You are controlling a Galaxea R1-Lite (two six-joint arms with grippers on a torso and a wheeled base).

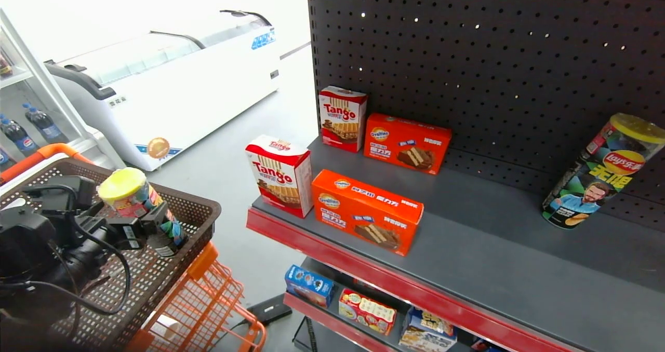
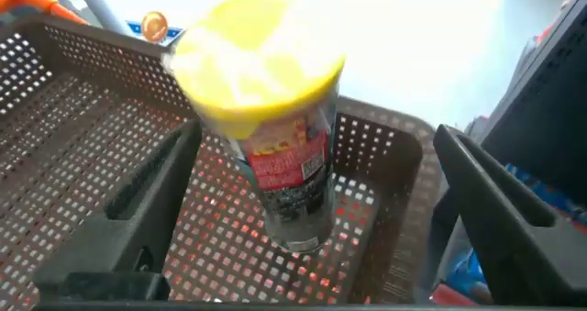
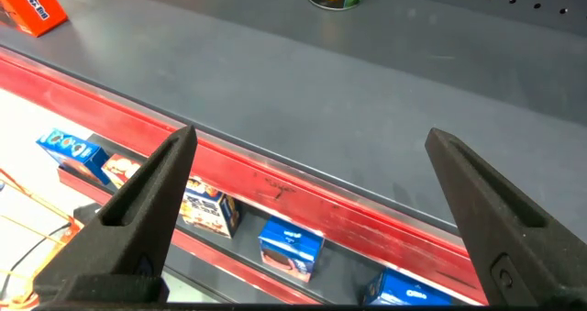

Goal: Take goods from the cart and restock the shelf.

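Chip can stands in the brown cart basket, between the left jaws, which are spread wide and not touching it. Closing off-centre or too high could tip it over. Right jaws hang wide open, empty, above the shelf edge.

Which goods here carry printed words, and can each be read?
Red-and-white boxes: large red lettering, legible.
Orange boxes: white lettering, too small.
Shelf can: logo and yellow characters, legible.
Basket can: label blurred.
Freezer: round sticker, unreadable.
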